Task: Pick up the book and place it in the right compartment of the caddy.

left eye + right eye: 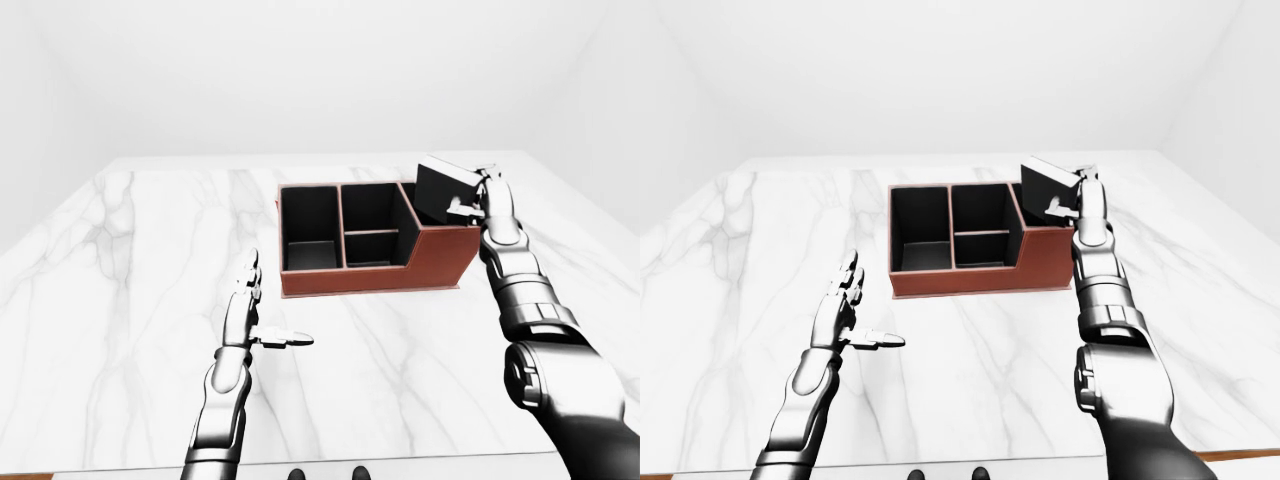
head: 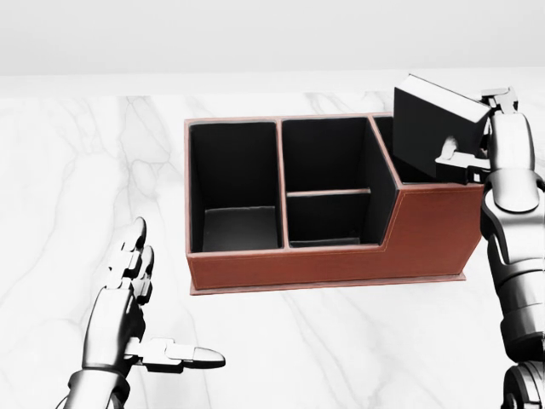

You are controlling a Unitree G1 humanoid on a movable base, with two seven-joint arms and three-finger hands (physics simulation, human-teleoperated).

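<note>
Across the whole lower part of every view stretched one white marble table [image 2: 358,358], veined in grey, with a plain pale wall above it. One caddy [image 2: 341,260] stood on it just right of centre in the head view, brown outside and black inside, its near wall stepping up toward the right. It held four compartments: one tall one at the left, two smaller ones in the middle divided by a cross wall, and one at the right [image 2: 409,166] behind the raised wall.

One black book [image 2: 430,128] with a pale page edge sat tilted at the upper right of the head view, its lower part dipping into the mouth of the right compartment and its upper part standing clear above the rim. Whether it touched the compartment floor could not be told.

Two robot hands were in view. The right robot hand [image 2: 485,136], at the right edge of the head view, gripped the book, with a finger [image 2: 456,158] laid across its dark cover. The left robot hand [image 2: 149,319] hung over the table at the lower left, well apart from the caddy, spread wide and empty with its thumb pointing right.
</note>
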